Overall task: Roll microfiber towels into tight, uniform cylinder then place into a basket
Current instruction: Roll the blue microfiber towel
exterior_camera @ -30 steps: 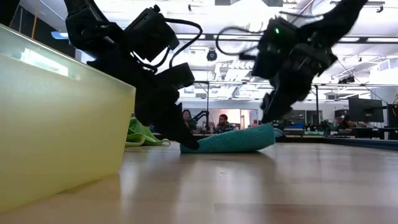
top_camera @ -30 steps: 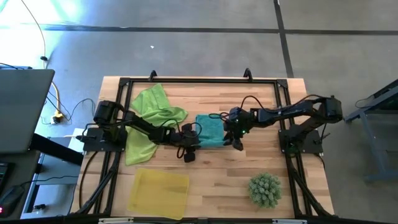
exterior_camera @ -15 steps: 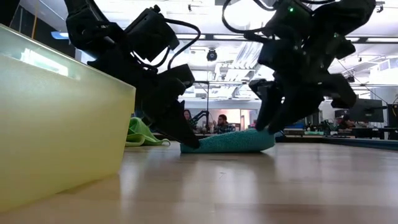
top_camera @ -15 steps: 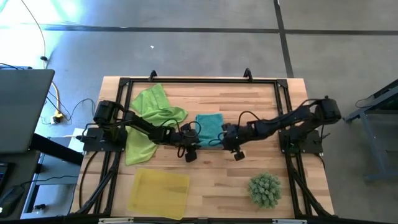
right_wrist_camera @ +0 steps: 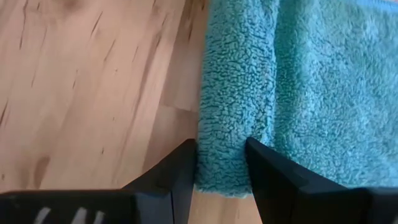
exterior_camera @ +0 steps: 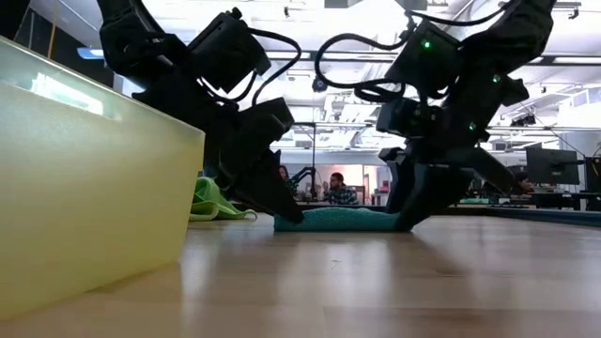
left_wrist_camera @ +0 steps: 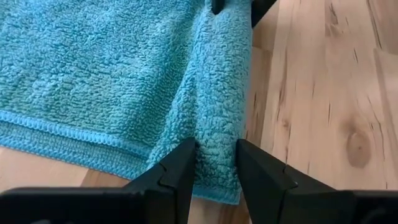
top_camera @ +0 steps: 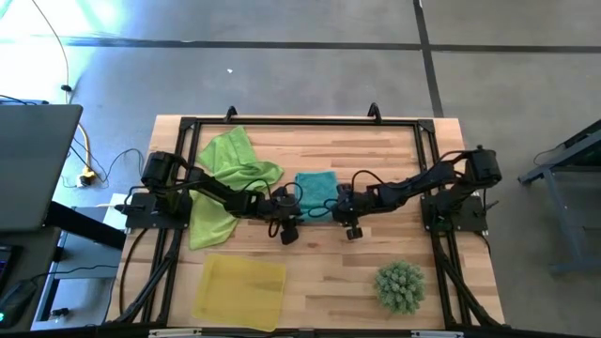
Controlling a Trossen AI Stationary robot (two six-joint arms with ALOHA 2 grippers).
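Basket: shallow translucent yellow tray [top_camera: 239,291] at the table's near left edge, nothing visible in it, well apart from the work.
Left gripper [left_wrist_camera: 216,163]: fingers pinching the left end of the rolled fold.
Towel: teal fluffy microfiber towel [top_camera: 316,192] mid-table, near edge rolled only a little, the rest flat.
Right gripper [right_wrist_camera: 221,162]: fingers astride the fold's right end, not yet closed on it.
Risk: uneven turning between the two ends would probably cone or loosen the roll; a slipping pinch could let it unroll.

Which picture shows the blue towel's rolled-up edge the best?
The left wrist view: the blue towel covers its left and middle, its rolled edge between the left gripper fingers. The right wrist view shows the other end. The high view shows it small; the low view, a flat strip.
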